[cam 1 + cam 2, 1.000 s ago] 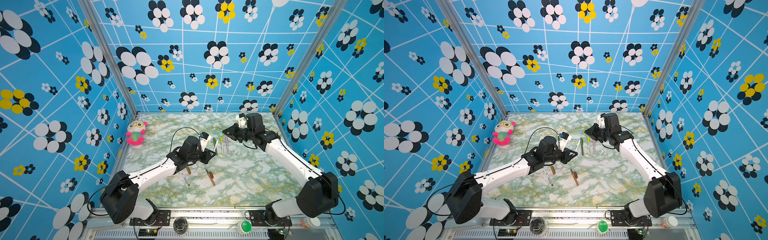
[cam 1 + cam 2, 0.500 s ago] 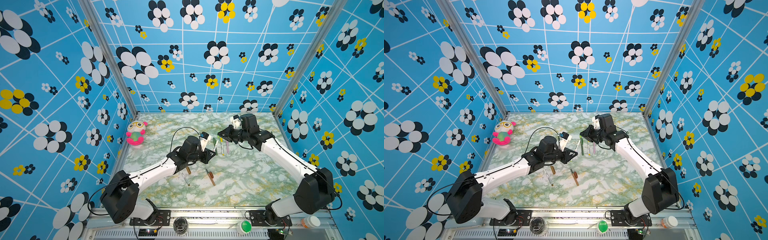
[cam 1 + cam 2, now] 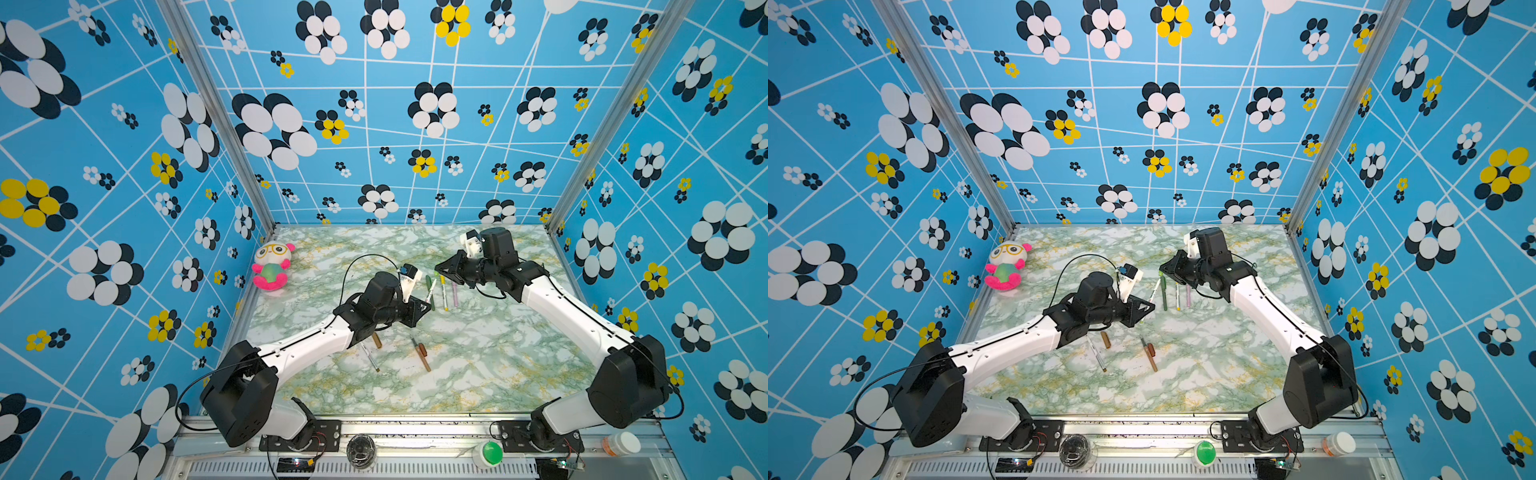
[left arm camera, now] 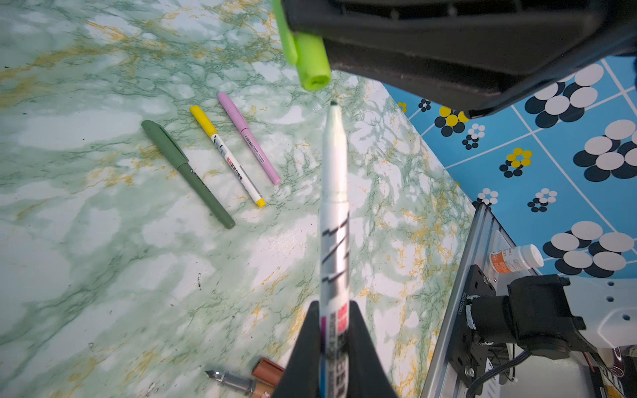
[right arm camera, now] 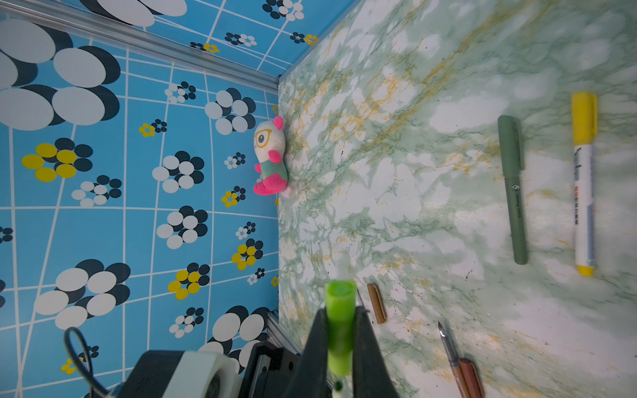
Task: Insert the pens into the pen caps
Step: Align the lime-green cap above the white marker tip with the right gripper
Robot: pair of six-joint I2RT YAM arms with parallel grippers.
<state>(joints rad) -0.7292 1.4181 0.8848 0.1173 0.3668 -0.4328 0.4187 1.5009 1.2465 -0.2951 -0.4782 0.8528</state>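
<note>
You've got room: both grippers work over the middle of the table [image 3: 478, 374], well apart from the side walls. Only the plush toy [image 3: 272, 266] sits at the L edge, near the back corner. Marble btwn the loose pens and the R arm lies open.

Count: 6 pens, 6 caps.
- 3 capped pens lie side by side: dark green pen [image 4: 188, 172], yellow-capped pen [image 4: 227, 156], pink pen [image 4: 248, 138]. They're roughly parallel, front-to-back, caps toward the back wall.
- 2 bare pens lie nearer the front. The grey-white pen [image 3: 370, 356] has the brown cap [image 3: 377, 340] just beside it. The brown pen [image 3: 422, 360] has the reddish-brown cap [image 3: 423, 351] right against it, nib aimed back-left.

L gripper [image 4: 332, 312] pinches the white pen [image 4: 334, 206] toward its rear end. The pen's long axis runs straight out from the jaws, tip aimed at the open mouth of the lime green cap [image 4: 310, 58], near but not in. R gripper [image 5: 340, 320] pinches that cap across its middle.
</note>
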